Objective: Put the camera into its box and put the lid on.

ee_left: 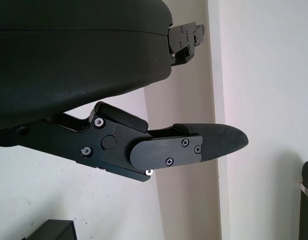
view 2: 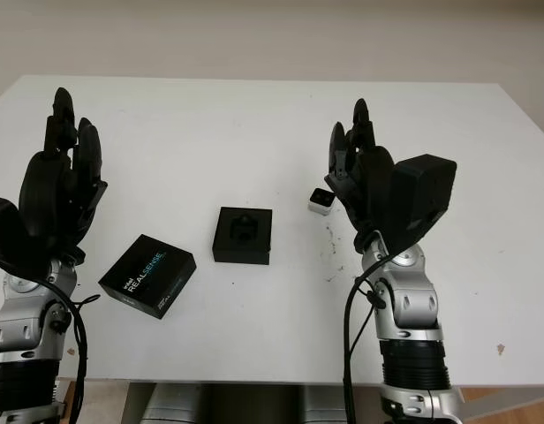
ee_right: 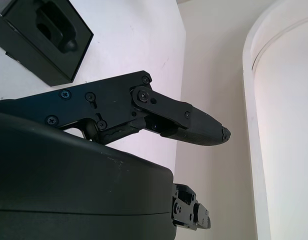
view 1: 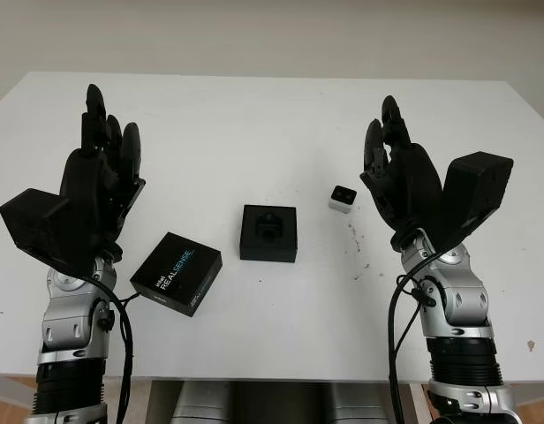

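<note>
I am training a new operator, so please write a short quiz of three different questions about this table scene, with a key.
1. True or false: the camera already sits inside the open box.
2. Which robot hand is nearer the camera: A) left robot hand, B) right robot hand?
3. Fill in: the lid printed REALSENSE lies on the table on the box's ____ side.

Key:
1. False; it stands on the table, apart from the box.
2. B.
3. Left.

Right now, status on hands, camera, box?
Left hand open, raised over the table's left; right hand open, raised beside the camera. Camera out on table, box open and empty, lid lying off to its left. Nothing between camera and box.
</note>
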